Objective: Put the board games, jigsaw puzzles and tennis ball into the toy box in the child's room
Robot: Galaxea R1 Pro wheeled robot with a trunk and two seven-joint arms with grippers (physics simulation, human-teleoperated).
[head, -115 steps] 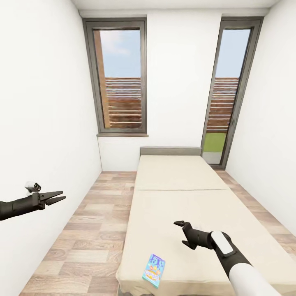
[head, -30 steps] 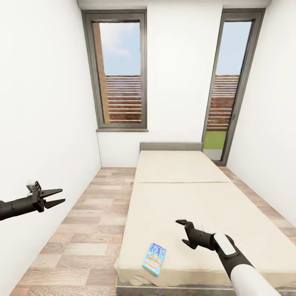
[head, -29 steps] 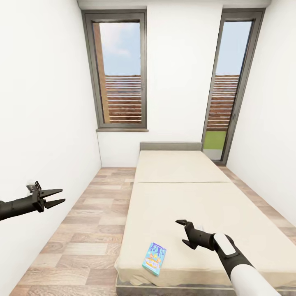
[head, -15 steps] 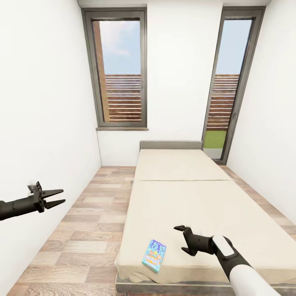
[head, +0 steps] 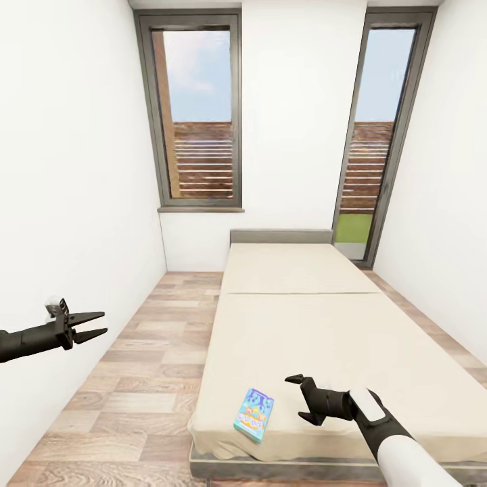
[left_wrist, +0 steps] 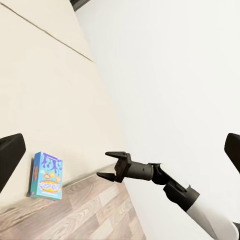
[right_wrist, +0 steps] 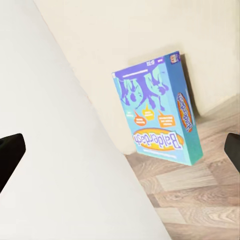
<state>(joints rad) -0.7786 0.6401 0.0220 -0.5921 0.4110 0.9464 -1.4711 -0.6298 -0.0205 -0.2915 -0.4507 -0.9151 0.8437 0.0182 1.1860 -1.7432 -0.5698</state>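
Item: blue-cyan board game (head: pixel 254 415), flat at bed (head: pixel 325 325) foot corner | Right gripper (head: pixel 302 399): spread, empty, just beside it | Left gripper (head: pixel 91 325): spread, empty, well apart | Step: approach for pickup | Next: lower, straddle box edges, pinch.

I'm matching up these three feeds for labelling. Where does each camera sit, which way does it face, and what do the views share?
Head view: on the robot's head, looking down the room over the bed; left pincer and right pincer show, both open.
Left wrist view: on the left arm, facing across to the right pincer and the bed's corner.
Right wrist view: on the right arm, facing the board game.
Shared: the blue board game.
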